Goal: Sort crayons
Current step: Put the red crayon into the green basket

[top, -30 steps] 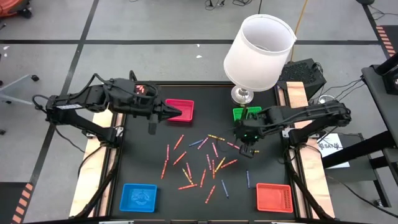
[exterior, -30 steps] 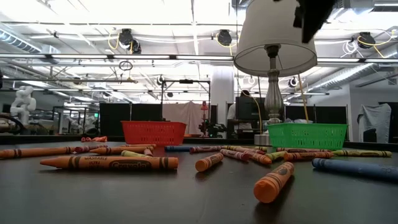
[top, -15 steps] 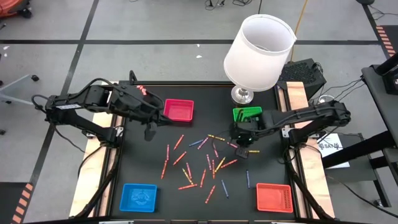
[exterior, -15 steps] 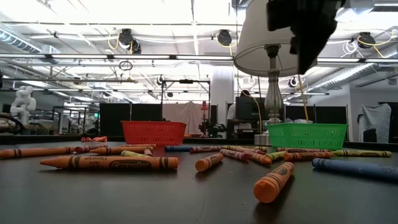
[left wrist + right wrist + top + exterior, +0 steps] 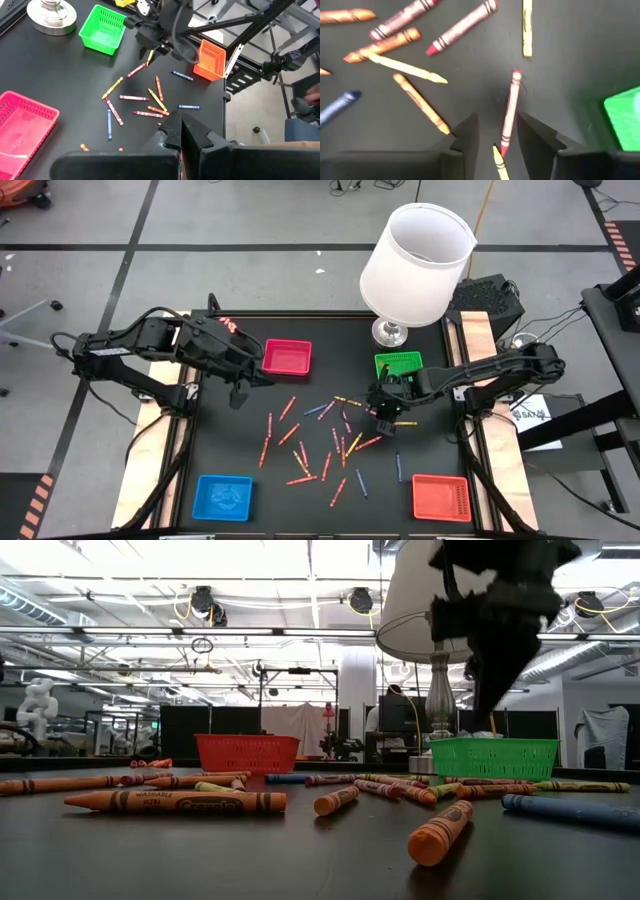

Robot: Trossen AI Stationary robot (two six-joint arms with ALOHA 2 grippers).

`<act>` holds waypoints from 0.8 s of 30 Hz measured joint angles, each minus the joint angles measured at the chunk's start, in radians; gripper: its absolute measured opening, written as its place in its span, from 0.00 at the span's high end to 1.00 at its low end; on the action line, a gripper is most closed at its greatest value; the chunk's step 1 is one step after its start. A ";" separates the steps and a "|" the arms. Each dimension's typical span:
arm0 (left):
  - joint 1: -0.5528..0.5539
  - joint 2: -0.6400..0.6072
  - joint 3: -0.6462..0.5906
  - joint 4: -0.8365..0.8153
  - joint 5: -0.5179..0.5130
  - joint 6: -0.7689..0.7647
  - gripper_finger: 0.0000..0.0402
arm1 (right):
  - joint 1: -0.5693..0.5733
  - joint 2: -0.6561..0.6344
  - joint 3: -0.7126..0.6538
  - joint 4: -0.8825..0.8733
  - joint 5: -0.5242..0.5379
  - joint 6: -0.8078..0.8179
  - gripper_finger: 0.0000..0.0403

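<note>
Sorting looks barely begun: the crayons [image 5: 325, 442], roughly two dozen, lie scattered at the centre of the black counter [image 5: 250, 435], and I see none in any tray. There are four trays: pink [image 5: 287, 356] upper left of centre, green [image 5: 398, 364] beside the lamp [image 5: 415, 265], blue [image 5: 223, 495] lower left, orange-red [image 5: 440, 497] lower right. The right gripper [image 5: 496, 132], fingers spread, hovers over a pink crayon [image 5: 510, 111]. The left gripper [image 5: 236, 398], pressed together, hangs empty near the pink tray.
</note>
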 joint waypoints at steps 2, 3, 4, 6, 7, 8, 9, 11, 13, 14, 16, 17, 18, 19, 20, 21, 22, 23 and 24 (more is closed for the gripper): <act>0.000 0.000 0.000 0.000 -0.001 -0.004 1.00 | 0.000 0.000 -0.033 0.034 0.001 0.000 0.69; 0.000 0.000 0.000 0.001 -0.001 -0.004 1.00 | 0.000 0.000 -0.048 0.049 0.000 0.000 0.69; 0.000 0.000 0.000 0.001 -0.001 -0.004 1.00 | 0.000 0.000 -0.060 0.064 0.001 0.000 0.68; 0.000 0.000 0.000 0.002 -0.010 -0.004 1.00 | 0.000 0.000 -0.077 0.083 0.001 -0.003 0.68; 0.000 0.000 0.000 0.002 -0.022 -0.004 1.00 | 0.000 0.000 -0.082 0.090 0.001 -0.005 0.68; 0.000 0.000 0.000 0.002 -0.040 -0.003 1.00 | 0.000 0.000 -0.088 0.097 0.005 -0.007 0.68; 0.000 0.000 0.000 0.002 -0.060 0.000 1.00 | 0.000 0.000 -0.092 0.101 0.016 -0.006 0.68; 0.000 0.000 0.000 0.002 -0.096 0.003 1.00 | 0.000 0.000 -0.099 0.104 0.025 -0.006 0.68; 0.000 0.000 0.000 0.002 -0.119 0.003 1.00 | -0.002 0.000 -0.109 0.127 0.025 -0.009 0.68; 0.000 0.000 0.000 0.002 -0.127 0.003 1.00 | -0.002 0.000 -0.116 0.138 0.025 -0.010 0.68; 0.000 0.000 0.000 0.002 -0.134 0.004 1.00 | -0.006 0.000 -0.132 0.157 0.025 -0.007 0.68; 0.000 0.000 0.000 0.002 -0.135 0.004 1.00 | -0.008 0.000 -0.141 0.170 0.025 -0.005 0.68; 0.000 0.000 0.000 0.002 -0.135 0.004 1.00 | -0.011 0.000 -0.149 0.183 0.025 -0.004 0.68; 0.000 0.000 0.000 0.002 -0.135 0.004 1.00 | -0.013 0.000 -0.157 0.193 0.025 -0.003 0.68; 0.000 0.000 0.000 0.002 -0.135 0.004 1.00 | -0.015 0.000 -0.163 0.197 0.025 -0.003 0.68; 0.000 0.000 0.000 0.002 -0.136 0.004 1.00 | -0.018 0.000 -0.168 0.199 0.025 -0.003 0.68; 0.000 0.000 0.000 0.002 -0.136 0.004 1.00 | -0.019 0.000 -0.173 0.204 0.025 -0.003 0.68; 0.000 0.000 0.000 0.002 -0.136 0.004 1.00 | -0.022 0.000 -0.176 0.206 0.025 -0.004 0.68; 0.000 0.000 0.000 0.002 -0.136 0.004 1.00 | -0.024 0.000 -0.181 0.210 0.025 -0.009 0.68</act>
